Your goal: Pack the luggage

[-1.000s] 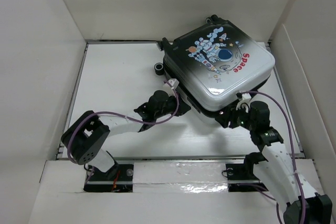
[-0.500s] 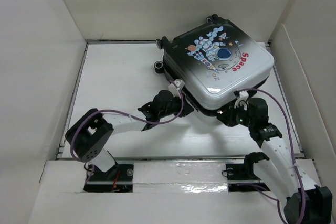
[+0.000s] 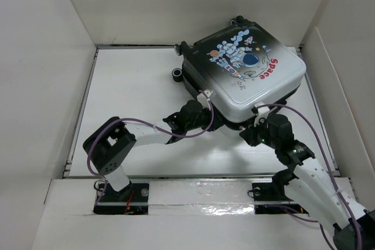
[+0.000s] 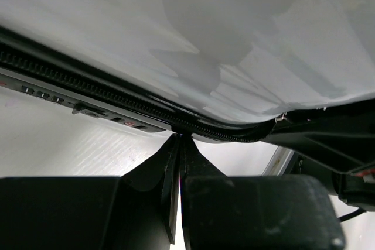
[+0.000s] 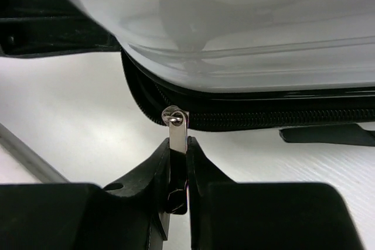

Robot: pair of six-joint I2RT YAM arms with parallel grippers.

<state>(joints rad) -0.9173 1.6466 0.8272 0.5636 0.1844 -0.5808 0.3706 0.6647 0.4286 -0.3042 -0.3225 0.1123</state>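
The luggage [image 3: 246, 71] lies flat and closed at the back right, astronaut print up, its black zipper seam facing me. My left gripper [image 3: 213, 123] is shut at the near-left edge, and its tips [image 4: 179, 139] touch the zipper seam [image 4: 117, 95] with nothing visible between them. Below the white shell [image 5: 246, 45], my right gripper [image 5: 179, 144] is shut on the metal zipper pull [image 5: 177, 130], which hangs from the slider at the near corner. In the top view the right gripper [image 3: 253, 128] sits under the suitcase's near edge.
White walls enclose the table [image 3: 135, 86] on the left, back and right. A suitcase wheel [image 3: 177, 75] sticks out at its left corner, more wheels [image 3: 237, 21] at the back. A metal rail [image 3: 193, 175] runs along the near edge by the arm bases.
The right gripper has closed on the zipper pull and shifted left along the near edge. The left arm has reached farther right toward the suitcase's near corner.
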